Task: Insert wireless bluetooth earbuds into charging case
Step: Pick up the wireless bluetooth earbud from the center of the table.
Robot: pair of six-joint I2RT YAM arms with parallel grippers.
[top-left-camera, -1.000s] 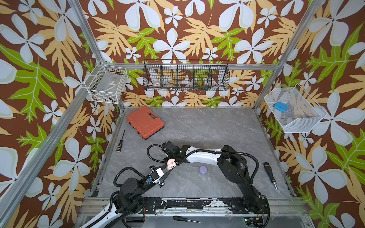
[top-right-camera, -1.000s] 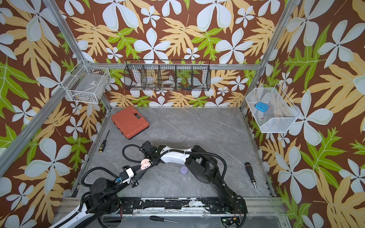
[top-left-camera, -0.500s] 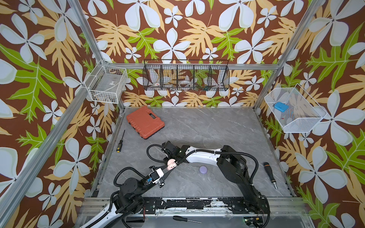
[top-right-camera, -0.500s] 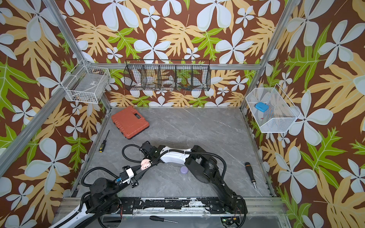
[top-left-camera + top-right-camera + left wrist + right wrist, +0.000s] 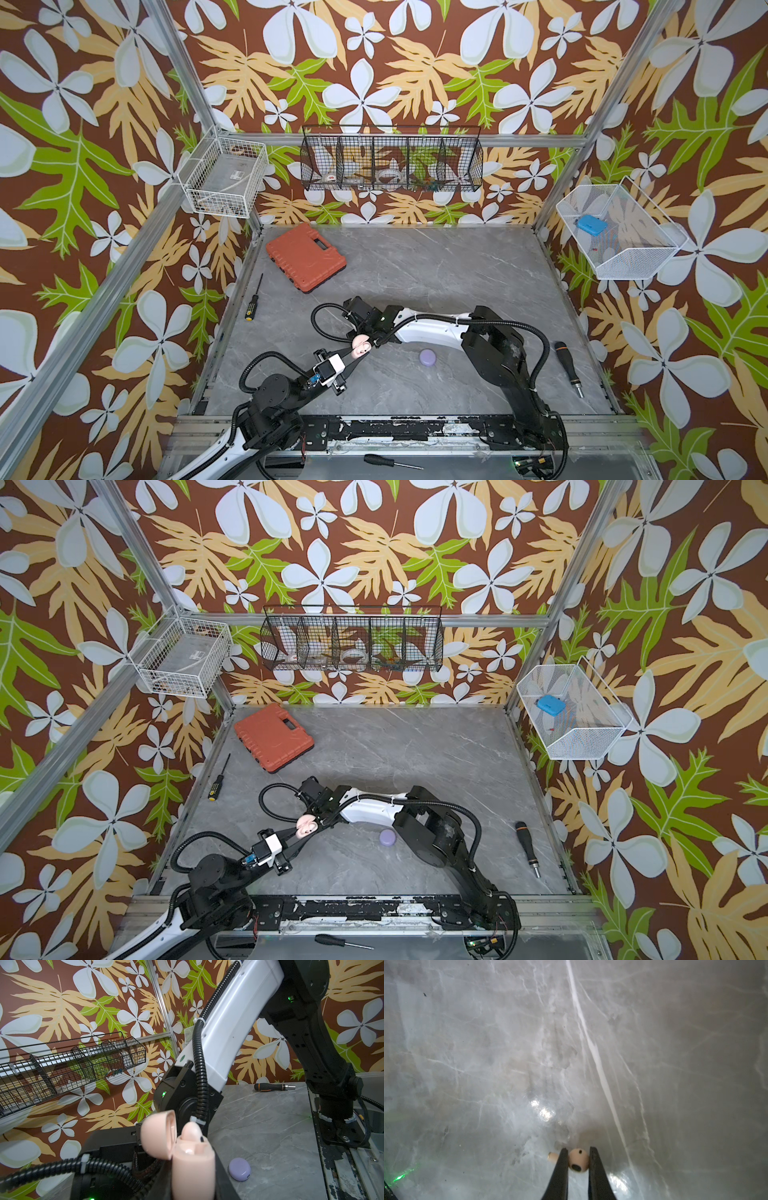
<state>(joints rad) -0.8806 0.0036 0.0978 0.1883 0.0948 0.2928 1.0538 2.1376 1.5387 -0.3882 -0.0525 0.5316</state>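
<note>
Where the right gripper (image 5: 578, 1149) narrows to its black tips, I see them pinched tight on the bulb of a pale pink stemmed plastic earbud (image 5: 578, 1161), with the stem poking out sideways past one jaw. The grey marbled tabletop (image 5: 508, 1053) lies close behind it, though I cannot tell whether the bud touches it. The left gripper (image 5: 356, 356) is clamped on the body of a pale pink plastic charging case (image 5: 193, 1167), held upright above the table with its domed lid (image 5: 158, 1134) hinged open. A second pale pink earbud (image 5: 191, 1131) sits in one of the case's wells. In both top views the two grippers meet near the front middle of the table, the right one just beside the open case. A round lavender puck-like case (image 5: 427, 357) lies shut on the tabletop near them, toward the right arm's base. Further out I see an orange-red plastic toolbox (image 5: 305, 257) at the back left, a slim black-and-yellow screwdriver (image 5: 252, 297) by the left edge, and a black-and-orange driver handle (image 5: 567, 368) by the right edge.
</note>
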